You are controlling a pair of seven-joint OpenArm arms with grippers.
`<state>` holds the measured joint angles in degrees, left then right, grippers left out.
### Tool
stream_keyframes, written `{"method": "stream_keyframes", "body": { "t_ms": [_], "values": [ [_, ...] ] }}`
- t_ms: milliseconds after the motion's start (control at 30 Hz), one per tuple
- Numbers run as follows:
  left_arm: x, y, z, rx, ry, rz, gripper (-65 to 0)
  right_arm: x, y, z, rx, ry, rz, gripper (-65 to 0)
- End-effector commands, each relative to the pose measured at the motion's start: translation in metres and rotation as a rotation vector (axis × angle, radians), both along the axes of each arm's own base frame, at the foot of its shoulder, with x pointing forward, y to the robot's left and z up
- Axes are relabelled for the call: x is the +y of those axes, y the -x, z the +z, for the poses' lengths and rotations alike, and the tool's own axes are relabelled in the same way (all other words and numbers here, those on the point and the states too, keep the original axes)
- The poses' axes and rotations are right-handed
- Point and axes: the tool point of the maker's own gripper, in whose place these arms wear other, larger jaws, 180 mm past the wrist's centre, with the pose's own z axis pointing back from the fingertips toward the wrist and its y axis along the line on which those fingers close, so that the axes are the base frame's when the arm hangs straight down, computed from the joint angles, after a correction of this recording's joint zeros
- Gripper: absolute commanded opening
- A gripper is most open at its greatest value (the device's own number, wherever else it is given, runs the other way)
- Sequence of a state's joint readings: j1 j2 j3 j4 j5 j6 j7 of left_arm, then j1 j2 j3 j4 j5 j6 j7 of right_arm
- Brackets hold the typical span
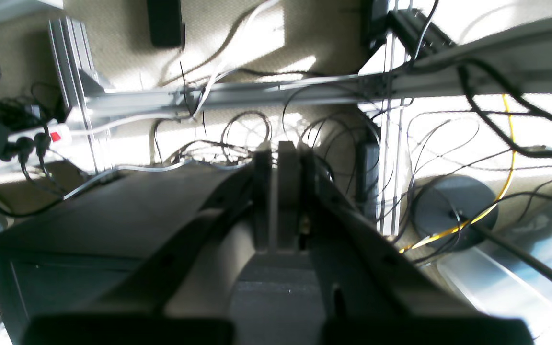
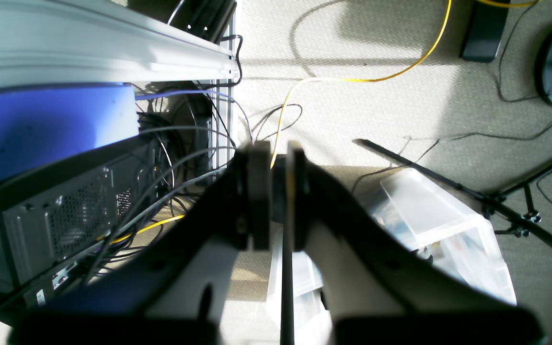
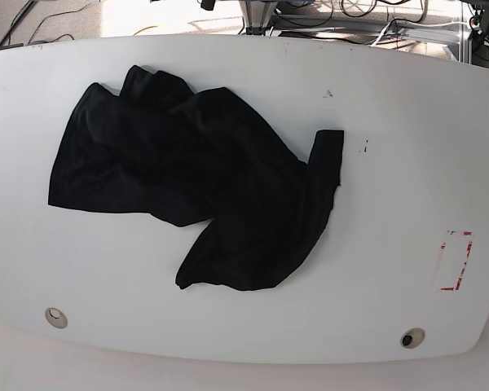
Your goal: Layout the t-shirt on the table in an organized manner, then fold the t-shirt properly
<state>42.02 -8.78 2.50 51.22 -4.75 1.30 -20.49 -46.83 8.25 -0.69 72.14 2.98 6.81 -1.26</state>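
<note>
The black t-shirt [image 3: 204, 187] lies crumpled on the white table [image 3: 391, 163], left of centre, bunched into folds with one sleeve sticking out to the right. Neither arm shows in the base view. In the left wrist view my left gripper [image 1: 276, 149] hangs over the floor, away from the shirt, its fingers pressed together with nothing between them. My right gripper [image 2: 277, 146] likewise points down at the carpet, its fingers nearly touching and holding nothing.
A red dashed rectangle [image 3: 455, 261] marks the table's right side, and two small round holes [image 3: 55, 317] [image 3: 411, 337] sit near the front edge. Below the wrists are cables, a computer case [image 2: 55, 225], a clear plastic box [image 2: 429, 220] and an aluminium frame [image 1: 237, 93].
</note>
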Motion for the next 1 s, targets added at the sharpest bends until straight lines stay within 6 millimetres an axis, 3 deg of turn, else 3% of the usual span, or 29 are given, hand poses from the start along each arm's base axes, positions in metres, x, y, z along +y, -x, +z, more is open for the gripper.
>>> {"method": "stream_keyframes", "body": {
  "t_ms": [0,233,633,967],
  "values": [
    [-0.001,0.015,0.012,0.007,0.002,-0.007,-64.4,0.002,0.005,0.016,-0.024,-0.007,0.003,-59.3],
    [0.01,0.012,0.039,-0.029,-0.022,0.013,-64.4,0.01,0.003,0.043,-0.052,-0.022,0.016,-59.3],
    [0.035,-0.015,0.1,-0.149,-0.073,-0.04,-64.4,0.022,-0.006,0.091,-0.104,-0.044,0.03,-59.3],
    [0.034,-0.046,0.144,-0.255,-0.076,-0.121,-64.4,-0.011,-0.014,0.123,-0.147,0.048,-0.062,-59.5]
  ]
}}
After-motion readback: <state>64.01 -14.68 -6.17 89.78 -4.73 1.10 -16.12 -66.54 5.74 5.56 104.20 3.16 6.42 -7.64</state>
